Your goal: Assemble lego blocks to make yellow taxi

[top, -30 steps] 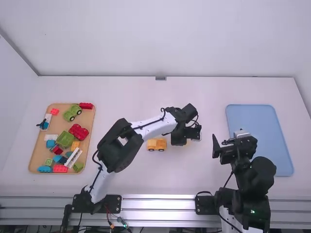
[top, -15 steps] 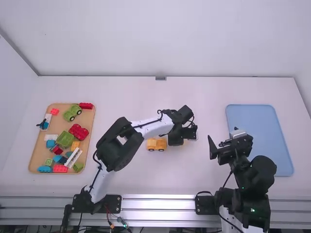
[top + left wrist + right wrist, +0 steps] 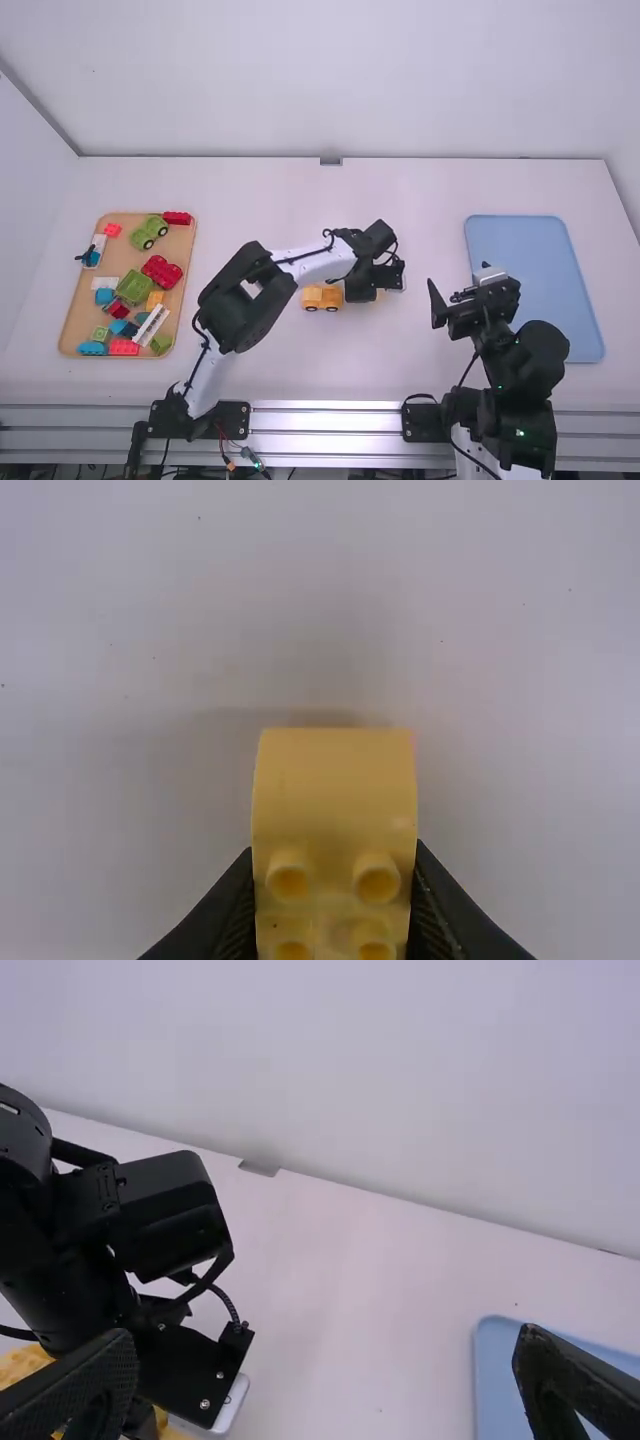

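The yellow taxi [image 3: 314, 295] is in at least 2 parts by my reading: its wheeled base [image 3: 323, 299] stands upright on the white table [image 3: 330, 370], and a yellow block [image 3: 333, 800] with studs is in my left gripper [image 3: 334, 860], its 2 fingers clenched on the block's sides. What has changed over the last 1 second is small: I've brought the left gripper a little closer to the base, so the block is now near it. I cannot tell whether the block touches the table. I take the step in hand as setting the block down on the table, with joining still to come; the base is loose and could slide or tip if I press off-centre. My right gripper [image 3: 327, 1345] has edged slightly towards the left arm [image 3: 315, 265], its 2 fingers spread apart with nothing between them. It is too high and far off to steady the base. The blue tray [image 3: 520, 270] lies beyond it, and the wooden tray [image 3: 125, 258] holds the other blocks, well apart from my work.
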Controlling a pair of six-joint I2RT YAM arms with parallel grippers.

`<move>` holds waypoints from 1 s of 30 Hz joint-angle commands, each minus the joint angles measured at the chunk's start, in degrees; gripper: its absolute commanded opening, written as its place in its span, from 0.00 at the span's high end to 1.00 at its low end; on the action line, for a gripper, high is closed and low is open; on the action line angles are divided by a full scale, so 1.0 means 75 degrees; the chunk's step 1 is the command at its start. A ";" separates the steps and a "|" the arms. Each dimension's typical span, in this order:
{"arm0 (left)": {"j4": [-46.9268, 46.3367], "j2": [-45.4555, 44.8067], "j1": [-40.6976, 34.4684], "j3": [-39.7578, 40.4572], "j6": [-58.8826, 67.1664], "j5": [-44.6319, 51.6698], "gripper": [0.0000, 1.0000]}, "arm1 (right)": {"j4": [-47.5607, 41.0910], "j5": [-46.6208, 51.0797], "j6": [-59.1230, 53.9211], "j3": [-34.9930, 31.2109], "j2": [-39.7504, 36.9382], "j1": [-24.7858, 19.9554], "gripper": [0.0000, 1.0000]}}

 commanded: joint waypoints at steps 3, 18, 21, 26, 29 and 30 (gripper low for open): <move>-0.0009 -0.0070 0.0064 -0.0163 -0.0026 0.0143 0.94 | 0.0026 -0.0041 -0.0006 -0.0044 0.0067 -0.0029 0.01; 0.0169 -0.0268 0.0067 -0.0160 -0.0015 -0.0015 0.01 | 0.0012 -0.0044 -0.0350 -0.0044 0.0067 -0.0029 0.01; 0.0131 -0.0609 0.0122 -0.0163 0.0216 0.0254 0.01 | 0.0023 -0.0044 -0.0595 -0.0044 0.0067 -0.0020 0.01; -0.0446 -0.1629 0.0764 -0.0166 0.1081 0.1428 0.01 | 0.0446 -0.0073 -0.0577 -0.0044 0.0306 -0.0020 0.01; -0.0618 -0.2098 0.1291 -0.0356 0.1524 0.2183 0.01 | 0.0845 -0.0799 -0.0807 -0.0044 0.0927 -0.0023 0.01; -0.0618 -0.2186 0.1408 -0.0428 0.1620 0.2346 0.01 | 0.0924 -0.1008 -0.0901 -0.0044 0.1087 -0.0026 0.01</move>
